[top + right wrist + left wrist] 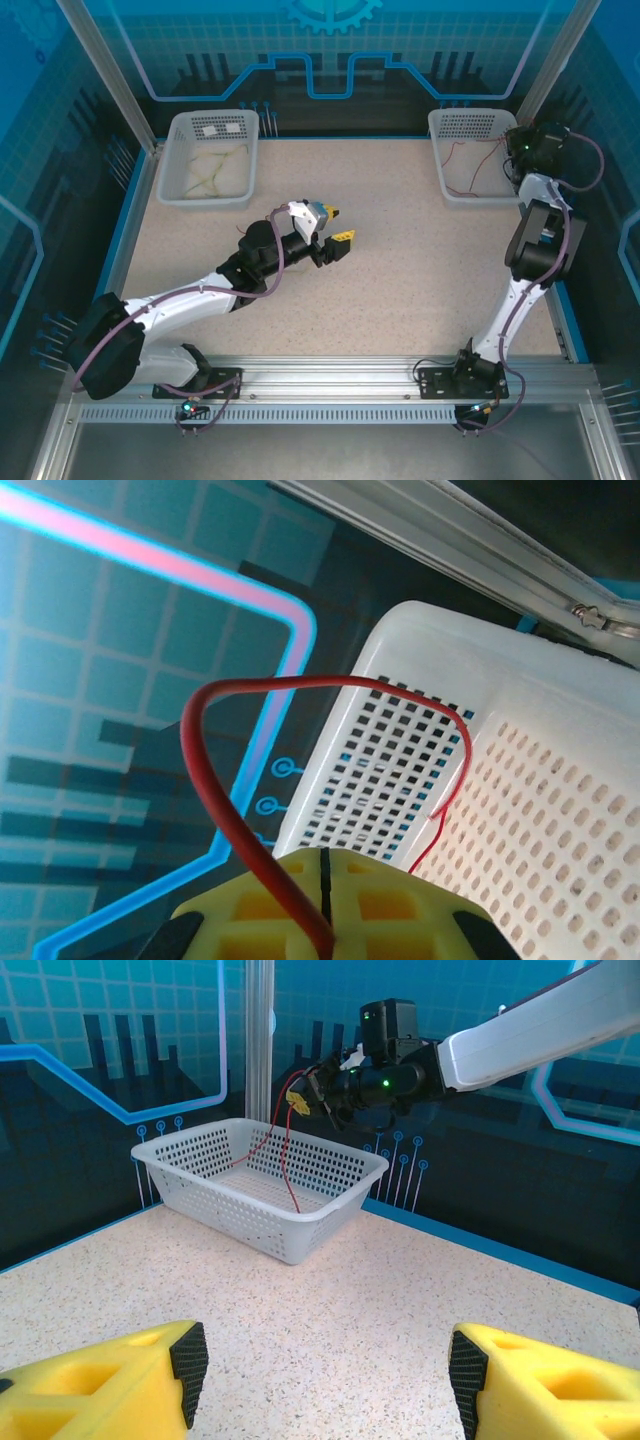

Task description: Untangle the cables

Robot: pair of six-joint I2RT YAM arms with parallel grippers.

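Note:
A red cable (215,780) is pinched between the shut yellow fingers of my right gripper (322,905). It arches up and drops into the white perforated basket (520,810). In the left wrist view the right gripper (305,1095) hangs over that basket (300,1235), and the red cable (286,1155) dangles from it to the basket floor. More red cable (468,170) lies in this basket (440,165) at the back right. Pale yellow-green cables (212,172) lie in the back-left basket (176,150). My left gripper (337,238) is open over the middle of the table, nothing between its fingers (110,1385).
The speckled tabletop (400,290) stretches between the two baskets. A blue rim (120,240) and dark patterned walls enclose the table. A metal post (259,1040) stands behind the right basket. My right arm (530,260) rises along the right edge.

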